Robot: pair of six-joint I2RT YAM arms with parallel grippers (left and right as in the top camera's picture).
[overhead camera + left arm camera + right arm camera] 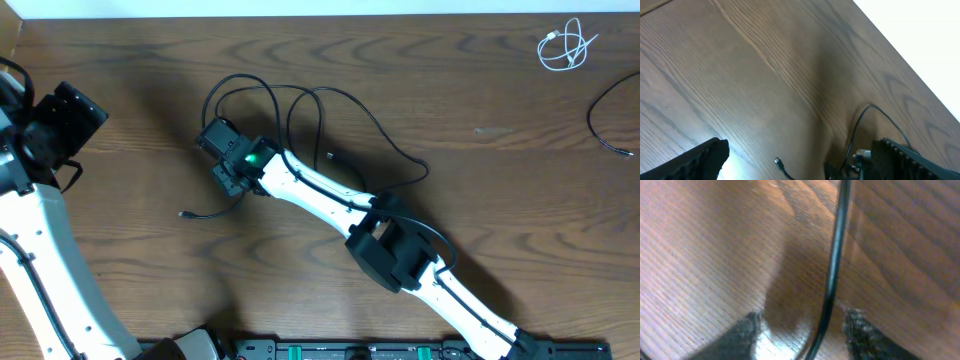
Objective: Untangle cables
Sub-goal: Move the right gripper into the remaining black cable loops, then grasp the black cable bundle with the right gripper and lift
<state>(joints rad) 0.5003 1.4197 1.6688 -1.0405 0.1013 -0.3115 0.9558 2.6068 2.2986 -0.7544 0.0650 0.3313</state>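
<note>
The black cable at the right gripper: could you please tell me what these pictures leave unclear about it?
- Overhead: how the black cable runs beneath the right gripper is hidden by the arm.
- Right wrist: whether the fingers touch it is unclear, because the view is blurred and the bottom edge cuts them off.
- Left wrist: where the plug end leads is lost, because the bottom edge cuts its cord.

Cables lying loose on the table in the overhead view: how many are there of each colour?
White: 1, the white cable bunched at the far right.
Black: 2, the looped black cable in the middle and the black cable at the right edge. I cannot tell whether the middle loops are a single cord.
Total: 3
</note>
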